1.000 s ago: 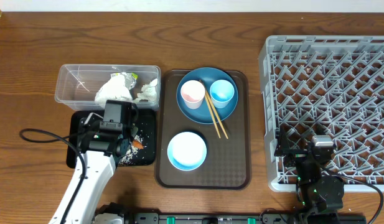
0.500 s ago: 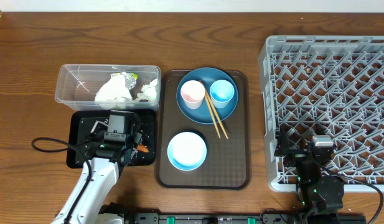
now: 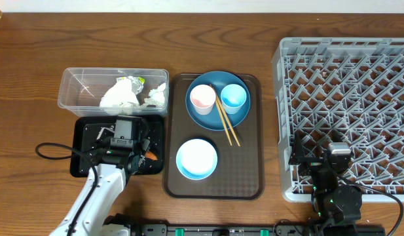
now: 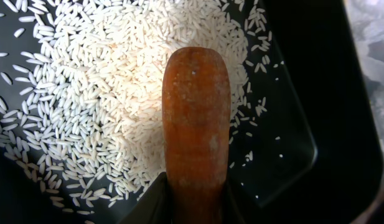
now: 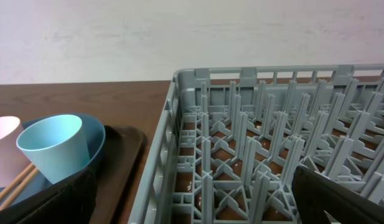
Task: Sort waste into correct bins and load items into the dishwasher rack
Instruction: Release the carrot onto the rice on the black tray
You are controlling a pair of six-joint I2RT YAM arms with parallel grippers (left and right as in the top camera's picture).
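**A:** From overhead, where is the left gripper?

**B:** Over the shallow black tray, mostly hidden under its own wrist. A bit of orange shows at its right side: the small carrot. Behind the tray, the clear tub holds the crumpled paper napkins.

**A:** And the dishes?

**B:** All on the brown serving tray. A pink cup and a light blue cup stand upright on a blue plate. Wooden chopsticks lie between them and out over the plate's rim. The light blue bowl sits nearer the robot. The grey dishwasher rack stands to the right, with the right gripper at its near left corner.

**A:** The left wrist view?

**B:** The left gripper is clamped on the near end of the carrot, dark fingers on either side. The carrot points away over a heap of white rice grains lying in the black tray. I cannot tell whether it touches the rice or hangs just above it.

**A:** The right wrist view?

**B:** The right gripper has its jaws spread wide with nothing between them. Its fingers sit at the bottom corners. The rack fills the right, and the light blue cup stands on the left.
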